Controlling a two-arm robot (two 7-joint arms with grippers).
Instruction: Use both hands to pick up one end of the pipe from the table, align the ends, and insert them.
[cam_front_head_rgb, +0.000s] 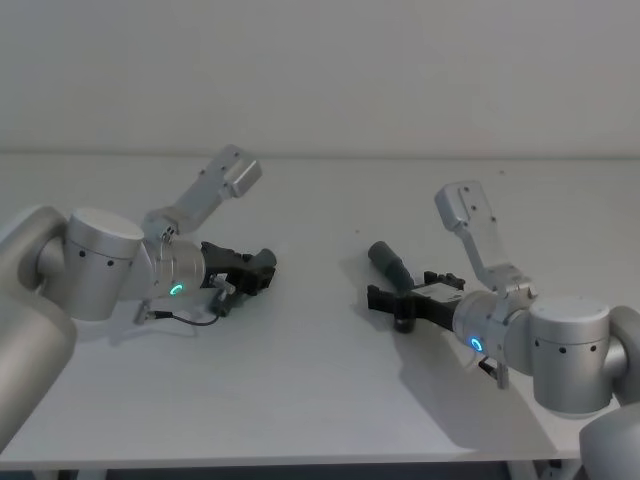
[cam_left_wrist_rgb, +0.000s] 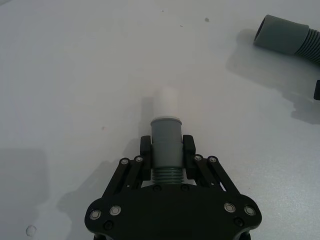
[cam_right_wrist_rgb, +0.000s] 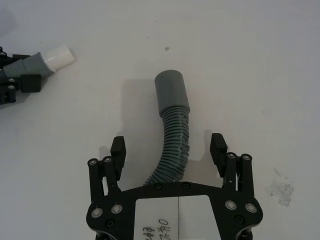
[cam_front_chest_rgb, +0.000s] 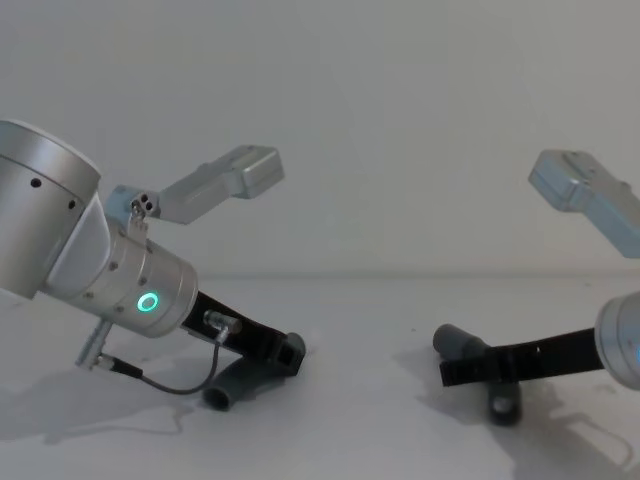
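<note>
The head view looks forward and down from above onto the plain white matte table (cam_front_head_rgb: 320, 400). The chest view sits low and faces across the same surface, side-on. Each wrist view looks closely along its own tool: the black plastic two-finger left gripper (cam_left_wrist_rgb: 167, 145) and right gripper (cam_right_wrist_rgb: 168, 145). Both wrist views share the table strip between them, including the pale-tipped dark grey ribbed hose piece (cam_left_wrist_rgb: 166, 130) and the wide-cuffed dark grey ribbed hose piece (cam_right_wrist_rgb: 172, 135).
</note>
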